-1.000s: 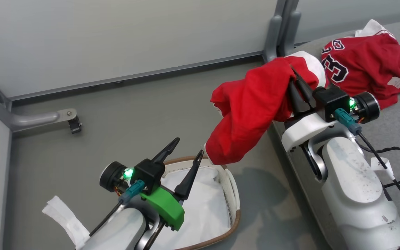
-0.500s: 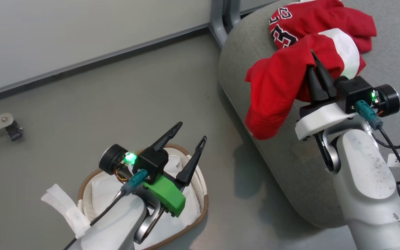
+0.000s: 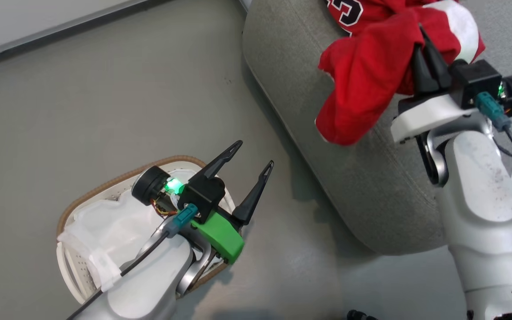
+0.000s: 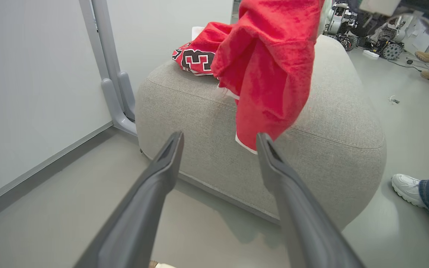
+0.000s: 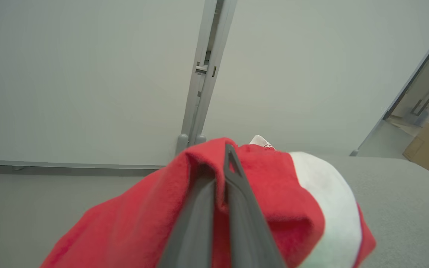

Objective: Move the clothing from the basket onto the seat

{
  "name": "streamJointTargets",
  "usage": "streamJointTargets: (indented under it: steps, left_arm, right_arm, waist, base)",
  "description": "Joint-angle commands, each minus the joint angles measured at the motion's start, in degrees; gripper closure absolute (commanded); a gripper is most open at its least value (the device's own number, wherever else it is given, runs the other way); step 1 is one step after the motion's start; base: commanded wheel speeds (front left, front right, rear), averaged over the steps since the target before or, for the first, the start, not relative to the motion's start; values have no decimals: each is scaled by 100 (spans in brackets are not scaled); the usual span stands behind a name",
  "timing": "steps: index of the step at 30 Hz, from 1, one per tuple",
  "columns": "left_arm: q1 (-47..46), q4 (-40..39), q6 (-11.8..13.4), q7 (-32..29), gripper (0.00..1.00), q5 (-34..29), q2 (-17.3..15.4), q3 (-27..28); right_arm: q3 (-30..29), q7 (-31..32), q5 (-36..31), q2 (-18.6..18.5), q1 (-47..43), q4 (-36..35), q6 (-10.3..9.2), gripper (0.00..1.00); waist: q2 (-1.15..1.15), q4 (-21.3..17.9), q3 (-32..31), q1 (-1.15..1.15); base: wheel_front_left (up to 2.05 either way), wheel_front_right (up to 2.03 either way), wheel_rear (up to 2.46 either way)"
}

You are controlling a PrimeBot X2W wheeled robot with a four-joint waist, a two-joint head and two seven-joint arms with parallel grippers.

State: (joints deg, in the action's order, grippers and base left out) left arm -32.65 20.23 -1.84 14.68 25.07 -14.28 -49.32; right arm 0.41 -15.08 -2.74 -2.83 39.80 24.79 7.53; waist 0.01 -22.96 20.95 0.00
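My right pincer [image 3: 422, 34] is clenched on the plain red piece [image 3: 362, 84]. A second ago that cloth hung over the floor by the basket [image 3: 105, 186]; now it hangs at the rounded edge of the seat [image 3: 327, 155], near the jersey [image 3: 349, 11] lying on top. I judge only lowering and letting go remain. My left pincer [image 3: 254, 153] is released, grasping nothing. The head view cuts off the jersey. My left arm and a white sheet [image 3: 109, 231] cover the basket's inside, so I cannot tell what remains there.
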Motion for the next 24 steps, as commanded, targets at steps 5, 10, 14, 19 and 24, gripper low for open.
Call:
streamJointTargets:
  steps: [5, 10, 14, 19, 24]
  left_arm:
    - [-154, -60, 52, 14, 0, -33, -85, 58]
    - [-257, -151, 67, -18, 0, -71, -100, 36]
    - [-361, -291, 91, -81, 0, -126, -87, -1]
    - [-503, -540, 102, -164, 0, -247, -96, -84]
    - [-560, -747, 205, -252, 0, -272, -130, -94]
  right_arm:
    - [-301, -12, -300, -323, 951, 306, -8, 100]
    - [-501, 173, -441, -929, 2020, 784, -8, 100]
    - [-735, 397, -476, -1455, 2843, 936, -8, 100]
    - [-989, 638, -592, -2120, 3385, 1167, -8, 100]
    - [-1468, 597, -750, -2425, 2963, 1589, -8, 100]
  waist:
    - [-1, 371, 398, 0]
    - [-1, 720, 661, 0]
    - [-1, 1041, 920, 0]
    - [-1, 1382, 1228, 0]
    - [-1, 1587, 1491, 0]
  base:
    - [0, 0, 0]
    - [0, 0, 0]
    - [0, 0, 0]
    - [0, 0, 0]
    - [0, 0, 0]
